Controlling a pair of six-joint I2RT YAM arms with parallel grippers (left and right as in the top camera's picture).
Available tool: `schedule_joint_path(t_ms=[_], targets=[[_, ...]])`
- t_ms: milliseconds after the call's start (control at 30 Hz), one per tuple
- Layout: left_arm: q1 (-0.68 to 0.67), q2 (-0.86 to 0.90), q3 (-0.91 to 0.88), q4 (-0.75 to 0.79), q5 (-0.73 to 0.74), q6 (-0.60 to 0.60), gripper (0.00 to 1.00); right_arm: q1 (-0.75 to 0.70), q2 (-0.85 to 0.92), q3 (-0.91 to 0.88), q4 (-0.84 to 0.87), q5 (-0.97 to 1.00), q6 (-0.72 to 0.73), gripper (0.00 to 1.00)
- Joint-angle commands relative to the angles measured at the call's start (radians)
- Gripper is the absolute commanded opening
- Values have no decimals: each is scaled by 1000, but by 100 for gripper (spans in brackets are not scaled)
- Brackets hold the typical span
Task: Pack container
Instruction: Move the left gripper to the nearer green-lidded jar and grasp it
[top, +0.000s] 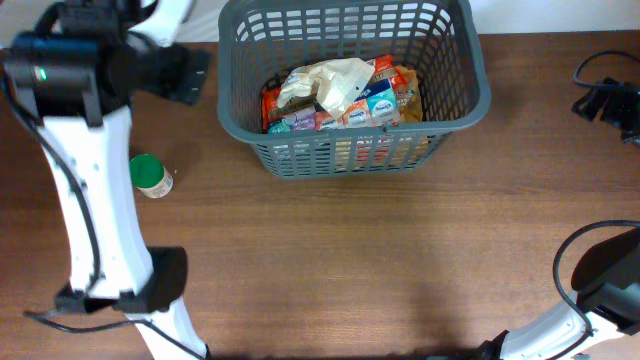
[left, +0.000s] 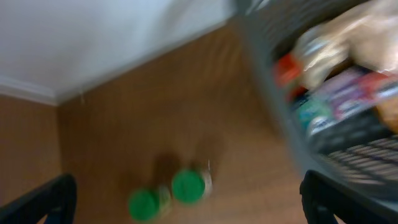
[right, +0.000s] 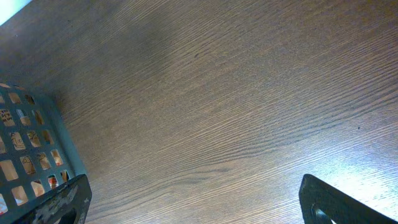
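The dark grey basket (top: 455, 95) stands at the back middle of the table, filled with several packets and a crumpled beige bag (top: 330, 82). It also shows in the left wrist view (left: 280, 118) and the right wrist view (right: 59, 140). Two small green-lidded jars lie on the table left of the basket. My left gripper (top: 188, 72) is open and empty, above the table to the left of the basket. In its blurred view (left: 186, 199) the jars show as two green spots. My right gripper (top: 606, 100) is open and empty at the far right (right: 193, 202).
The brown wooden table (top: 380, 260) stretches in front of the basket. The left arm's white links (top: 100, 210) reach over the table's left side. A white wall and skirting board (left: 93, 43) lie beyond the table.
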Motion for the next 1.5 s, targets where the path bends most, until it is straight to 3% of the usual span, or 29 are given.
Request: schedule_joint_path(t_ms=[0,133,333,633,1000,1467], targets=[[109,51,-97,-4,37,-161,99,3,-15,-4,2,-8,8,99],[200,54,-243,5,52,-232,99,3,-15,-4,2,-8,8,99],[251,54,-553,93,51,-232,99,3,-15,-4,2,-8,8,99],[270,54,-924,357,51,-232,100,3,-15,-4,3,-8,8,99],[330,55,-1090,547,98,-232,100,3,-15,-4,2,-8,8,99],[351,101,-1165,693,123,-232,100,3,-15,-4,2,-8,8,99]])
